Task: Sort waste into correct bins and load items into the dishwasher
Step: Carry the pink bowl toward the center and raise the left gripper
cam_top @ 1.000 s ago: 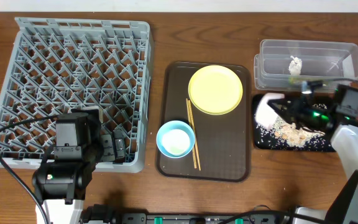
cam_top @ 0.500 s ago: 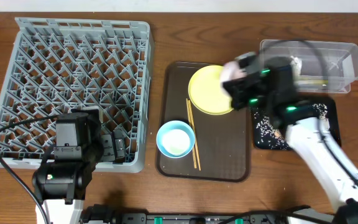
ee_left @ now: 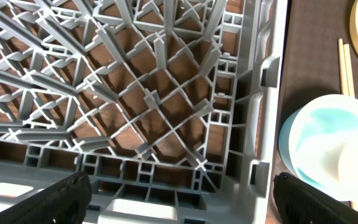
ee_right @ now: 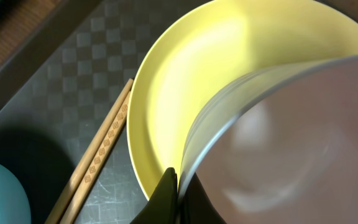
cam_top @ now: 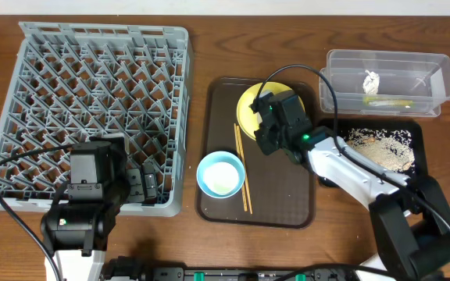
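The right gripper point(ee_right: 176, 186) is clamped on the rim of the smooth cream-white bowl point(ee_right: 278, 137), just above the yellow plate point(ee_right: 179, 81). The left gripper point(ee_left: 182, 202) hangs spread wide and empty over the grey rack point(ee_left: 166, 106).

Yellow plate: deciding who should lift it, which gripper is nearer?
Right. The right gripper, holding a cream-white bowl, hangs over the yellow plate; the left gripper sits far off, over the dish rack.

Wooden table point(cam_top: 201, 47) bears rack point(cam_top: 104, 31), brown tray point(cam_top: 280, 207), tub point(cam_top: 342, 78), black tray point(cam_top: 417, 133).
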Controlling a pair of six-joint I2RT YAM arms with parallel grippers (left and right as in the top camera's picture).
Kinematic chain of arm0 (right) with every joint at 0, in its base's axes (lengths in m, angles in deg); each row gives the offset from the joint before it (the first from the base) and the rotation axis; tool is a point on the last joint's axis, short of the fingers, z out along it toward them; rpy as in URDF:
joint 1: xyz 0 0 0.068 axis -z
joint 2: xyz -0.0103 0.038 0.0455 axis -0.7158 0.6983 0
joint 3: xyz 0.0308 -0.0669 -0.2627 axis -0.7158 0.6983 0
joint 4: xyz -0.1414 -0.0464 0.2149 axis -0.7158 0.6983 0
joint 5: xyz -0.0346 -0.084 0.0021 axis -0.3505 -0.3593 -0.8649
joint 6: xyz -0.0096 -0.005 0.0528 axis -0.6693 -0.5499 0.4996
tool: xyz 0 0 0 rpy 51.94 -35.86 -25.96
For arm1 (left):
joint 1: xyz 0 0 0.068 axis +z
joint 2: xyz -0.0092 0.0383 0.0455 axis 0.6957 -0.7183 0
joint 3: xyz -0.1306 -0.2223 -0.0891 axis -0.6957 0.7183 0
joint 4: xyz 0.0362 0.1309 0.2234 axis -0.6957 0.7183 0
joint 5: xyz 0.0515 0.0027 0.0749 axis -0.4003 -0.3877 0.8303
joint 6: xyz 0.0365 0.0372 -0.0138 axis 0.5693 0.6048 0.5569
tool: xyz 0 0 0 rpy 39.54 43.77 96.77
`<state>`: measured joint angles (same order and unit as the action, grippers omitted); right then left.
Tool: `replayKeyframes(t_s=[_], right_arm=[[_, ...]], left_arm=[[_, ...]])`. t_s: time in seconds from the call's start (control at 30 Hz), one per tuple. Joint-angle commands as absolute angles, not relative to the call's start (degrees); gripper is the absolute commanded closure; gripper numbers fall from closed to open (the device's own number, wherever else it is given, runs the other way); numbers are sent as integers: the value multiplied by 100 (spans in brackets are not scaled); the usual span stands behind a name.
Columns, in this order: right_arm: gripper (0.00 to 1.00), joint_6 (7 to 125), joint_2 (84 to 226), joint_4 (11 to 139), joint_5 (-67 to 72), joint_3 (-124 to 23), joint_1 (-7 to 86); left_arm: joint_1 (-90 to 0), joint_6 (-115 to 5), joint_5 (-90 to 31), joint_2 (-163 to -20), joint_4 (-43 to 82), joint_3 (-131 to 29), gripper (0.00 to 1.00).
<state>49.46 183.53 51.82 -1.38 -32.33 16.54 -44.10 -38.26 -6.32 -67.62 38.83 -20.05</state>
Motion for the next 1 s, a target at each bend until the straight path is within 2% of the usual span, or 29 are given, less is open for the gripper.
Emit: replayKeyframes(t_s=[0.0,0.1,0.3,0.4,0.6,0.73,0.97], right_arm=[[96,4909,18360,5171,-20,-3273,1602],[90,4909,18349,5188,172,-3273,1602],[60,5040,17879,5450,321,-3275,1612],[55,5095,17276,5754,319,-3275,1663],[48,5488,16078,6950,316,-3275,2052],[45,5807,15591,7844,319,-3275,2476],[41,5932,15213,8672,332,-3275,3156]], left_arm=[[-4394,-3900,-627,-6758,3883,-2125,5],[-4394,-3900,-627,-6758,3881,-2125,5],[-4394,-3902,-629,-6758,3870,-2125,5],[-4394,-4141,-713,-6747,3837,-2138,5],[-4394,-4138,-1836,-6721,3120,-2143,5],[-4502,-4318,-1882,-6799,2757,-2193,5],[-5111,-4595,-1598,-7781,3229,-2886,5]])
